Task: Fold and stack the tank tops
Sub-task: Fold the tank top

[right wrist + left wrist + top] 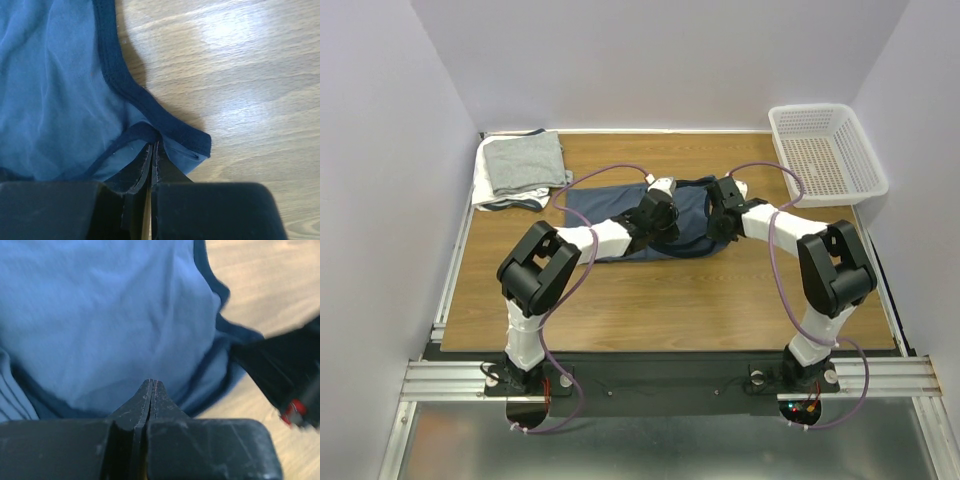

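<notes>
Left gripper [151, 385], jaws pressed shut, hovers over the slate-blue tank top [603, 208] spread at centre (navy trim visible). Right gripper [151, 147] is pinched closed on its trimmed right edge; a grey tank top lies folded far left

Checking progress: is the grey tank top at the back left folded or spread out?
Folded: the grey tank top lies as a compact, layered rectangle stacked on a white tank top.
</notes>
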`<act>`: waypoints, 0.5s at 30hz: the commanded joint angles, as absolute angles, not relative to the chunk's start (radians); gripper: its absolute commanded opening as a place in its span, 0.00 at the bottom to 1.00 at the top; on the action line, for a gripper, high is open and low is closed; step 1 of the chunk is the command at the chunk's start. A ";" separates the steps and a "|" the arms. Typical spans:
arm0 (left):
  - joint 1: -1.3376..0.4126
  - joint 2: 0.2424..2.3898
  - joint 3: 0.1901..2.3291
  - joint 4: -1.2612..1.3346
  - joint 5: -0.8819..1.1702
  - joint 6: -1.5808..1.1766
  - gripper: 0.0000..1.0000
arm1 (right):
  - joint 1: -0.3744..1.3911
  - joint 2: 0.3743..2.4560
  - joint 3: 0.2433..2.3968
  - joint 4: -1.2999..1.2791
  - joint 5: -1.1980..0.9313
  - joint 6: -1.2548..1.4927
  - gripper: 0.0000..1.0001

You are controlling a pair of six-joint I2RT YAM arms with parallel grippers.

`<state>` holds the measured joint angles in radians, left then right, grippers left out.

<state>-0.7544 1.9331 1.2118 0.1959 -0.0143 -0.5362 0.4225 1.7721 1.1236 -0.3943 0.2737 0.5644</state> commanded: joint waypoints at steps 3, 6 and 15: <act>-0.779 1.813 1.143 0.383 0.025 -0.499 0.14 | 0.413 1.744 1.160 -0.416 0.222 0.584 0.03; -0.779 1.822 1.158 0.391 0.021 -0.499 0.23 | 0.413 1.686 1.138 -0.420 0.215 0.601 0.02; -0.779 2.002 1.408 0.319 0.044 -0.500 0.20 | 0.413 1.511 1.022 -0.425 0.219 0.635 0.02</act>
